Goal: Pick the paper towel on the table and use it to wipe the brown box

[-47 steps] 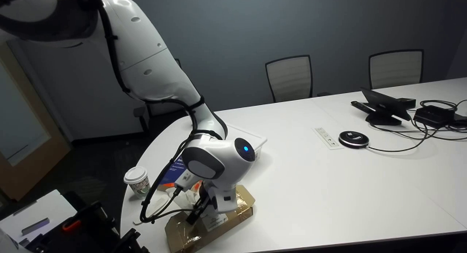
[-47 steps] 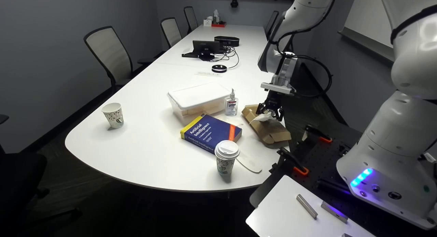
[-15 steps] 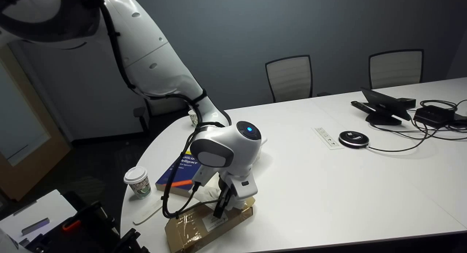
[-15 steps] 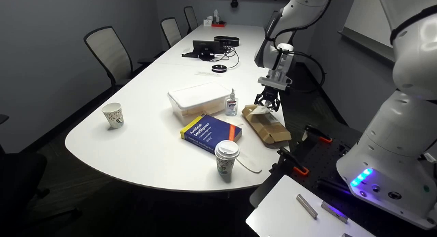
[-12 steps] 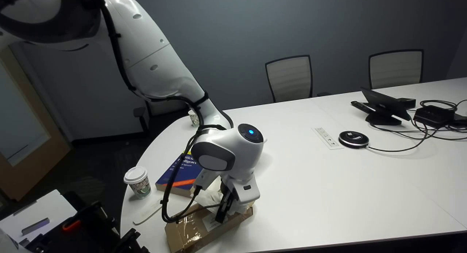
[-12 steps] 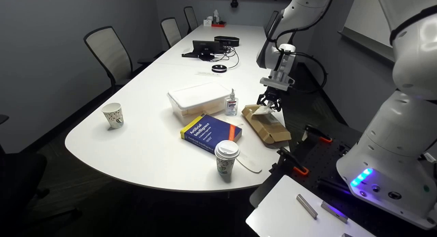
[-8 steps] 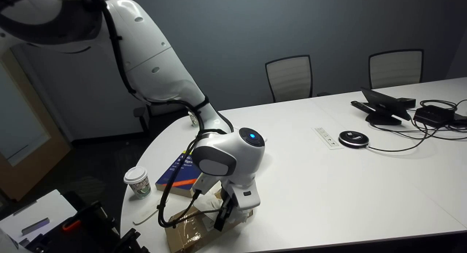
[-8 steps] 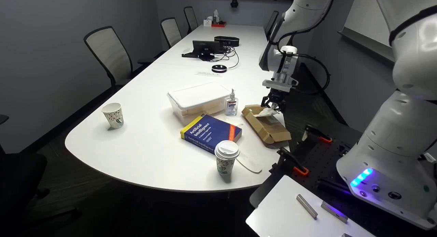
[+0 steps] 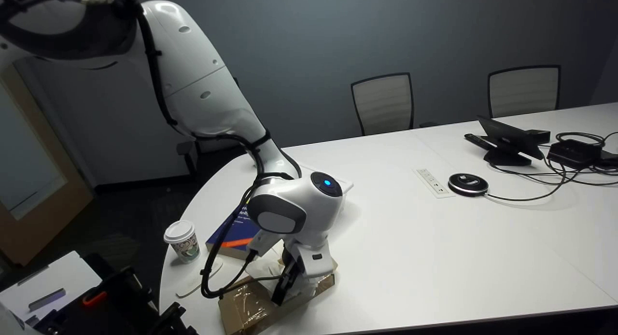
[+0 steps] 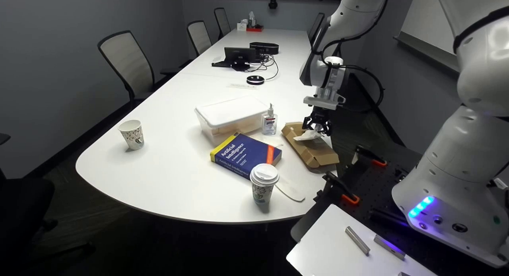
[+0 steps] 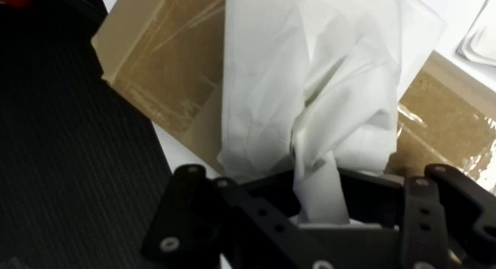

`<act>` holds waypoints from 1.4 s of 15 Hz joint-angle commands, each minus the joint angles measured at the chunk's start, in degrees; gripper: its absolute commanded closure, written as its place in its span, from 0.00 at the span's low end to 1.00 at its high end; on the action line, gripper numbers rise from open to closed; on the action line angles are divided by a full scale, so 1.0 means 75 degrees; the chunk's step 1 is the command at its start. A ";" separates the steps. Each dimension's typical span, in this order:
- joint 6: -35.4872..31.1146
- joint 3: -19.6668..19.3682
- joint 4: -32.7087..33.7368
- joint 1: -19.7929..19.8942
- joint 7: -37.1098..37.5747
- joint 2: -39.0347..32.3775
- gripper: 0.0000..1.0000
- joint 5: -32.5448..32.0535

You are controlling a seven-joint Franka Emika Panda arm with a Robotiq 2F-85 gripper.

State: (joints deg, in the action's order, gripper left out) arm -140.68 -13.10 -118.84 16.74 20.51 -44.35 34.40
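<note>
The paper towel (image 11: 267,87) is white and crumpled. My gripper (image 11: 317,176) is shut on a twisted fold of it. The rest of the towel spreads over the top of the brown box (image 11: 178,63), hiding its middle. In an exterior view, the gripper (image 10: 317,127) is low over the box (image 10: 318,153), with the towel (image 10: 307,136) under the fingers. In an exterior view, the arm partly covers the towel (image 9: 264,269) and the box (image 9: 251,310). The box lies on the white table (image 10: 175,176) near its edge by the robot base.
Beside the box are a blue book (image 10: 244,154), a sanitizer bottle (image 10: 269,123), a lidded plastic container (image 10: 232,111) and a thin pale flat piece (image 10: 292,190). A lidded cup (image 10: 263,184) stands near the table edge. An open paper cup (image 10: 132,135) stands farther off.
The gripper first moved with the towel toward the box's far end, then across toward its edge. In the last half second it came back toward the middle. The box has stayed in place.
</note>
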 commanded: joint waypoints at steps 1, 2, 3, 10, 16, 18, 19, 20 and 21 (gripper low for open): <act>-0.0010 0.0235 -0.0301 0.0065 -0.0076 0.0373 1.00 0.0063; -0.0094 0.0252 -0.0283 0.0042 -0.0044 0.0352 1.00 0.0081; -0.0162 0.0313 -0.0242 0.0084 -0.0105 0.0324 1.00 0.0140; -0.1165 0.0249 -0.0684 -0.0218 0.0148 0.0596 1.00 0.0294; -0.1059 0.0202 -0.2177 -0.0610 0.0081 0.1932 1.00 -0.0012; -0.0941 0.0216 -0.2703 -0.0795 0.0092 0.2466 1.00 -0.0265; -0.0810 0.0287 -0.2909 -0.0863 0.0031 0.2698 1.00 -0.0414; -0.0699 0.0334 -0.3072 -0.0938 0.0030 0.2869 1.00 -0.0551; -0.0523 0.0414 -0.3192 -0.1015 0.0011 0.3009 1.00 -0.0710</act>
State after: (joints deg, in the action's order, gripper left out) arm -147.30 -10.80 -137.07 10.97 20.48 -28.35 32.11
